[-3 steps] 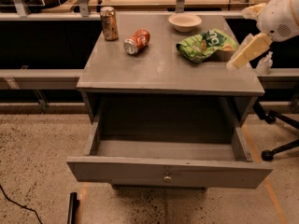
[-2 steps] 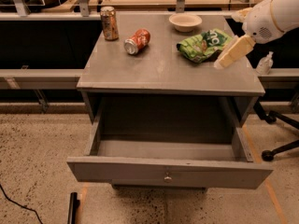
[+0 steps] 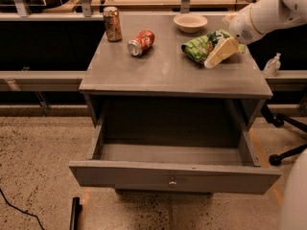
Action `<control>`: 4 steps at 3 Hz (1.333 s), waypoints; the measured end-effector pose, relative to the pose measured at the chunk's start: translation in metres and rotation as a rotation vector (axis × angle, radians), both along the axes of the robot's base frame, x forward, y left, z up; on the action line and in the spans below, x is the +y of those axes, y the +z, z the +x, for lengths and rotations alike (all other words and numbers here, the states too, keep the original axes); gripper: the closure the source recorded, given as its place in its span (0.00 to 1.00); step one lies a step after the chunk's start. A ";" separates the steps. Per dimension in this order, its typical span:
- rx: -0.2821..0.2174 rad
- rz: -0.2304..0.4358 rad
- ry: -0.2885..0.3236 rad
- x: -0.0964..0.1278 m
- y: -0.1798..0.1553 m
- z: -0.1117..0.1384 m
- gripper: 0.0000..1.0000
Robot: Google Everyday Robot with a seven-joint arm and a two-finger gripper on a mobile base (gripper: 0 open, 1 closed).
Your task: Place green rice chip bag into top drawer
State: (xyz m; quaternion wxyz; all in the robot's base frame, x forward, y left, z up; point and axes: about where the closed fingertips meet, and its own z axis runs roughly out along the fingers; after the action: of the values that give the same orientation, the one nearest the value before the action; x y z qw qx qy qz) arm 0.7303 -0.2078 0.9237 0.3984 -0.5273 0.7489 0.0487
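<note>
— While the top drawer (image 3: pixel 144 174) stands pulled open, where is the green rice chip bag (image 3: pixel 196 47)?
— On the surface (image 3: pixel 163 73), back right. The gripper (image 3: pixel 220 52) is right at it; open or closed, I cannot tell.

From here my gripper (image 3: pixel 216 57) shows pale cream-tan, sitting at the right edge of the green rice chip bag (image 3: pixel 199 46) — bright green foil with pale patches. The arm (image 3: pixel 268 13) is white with a thin yellowish ring. The top drawer (image 3: pixel 144 174) is flat grey, its knob (image 3: pixel 172 182) dull metal. The cabinet top (image 3: pixel 163 71) is the same grey. The tipped can (image 3: pixel 141 42) is red-orange, the upright can (image 3: pixel 112 24) coppery brown, the bowl (image 3: pixel 190 22) cream. The floor (image 3: pixel 38 147) is tan — speckled dark.
</note>
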 end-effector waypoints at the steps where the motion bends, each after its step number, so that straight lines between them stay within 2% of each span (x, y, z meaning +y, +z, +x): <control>1: -0.011 -0.020 0.008 0.005 -0.014 0.029 0.00; 2: -0.013 -0.037 0.040 0.012 -0.031 0.051 0.00; 3: -0.016 -0.028 0.108 0.020 -0.049 0.063 0.18; 4: -0.011 -0.023 0.173 0.028 -0.063 0.066 0.41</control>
State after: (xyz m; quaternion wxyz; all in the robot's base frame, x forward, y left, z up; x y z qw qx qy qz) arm 0.7966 -0.1797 0.8611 0.3909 -0.5948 0.6988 0.0715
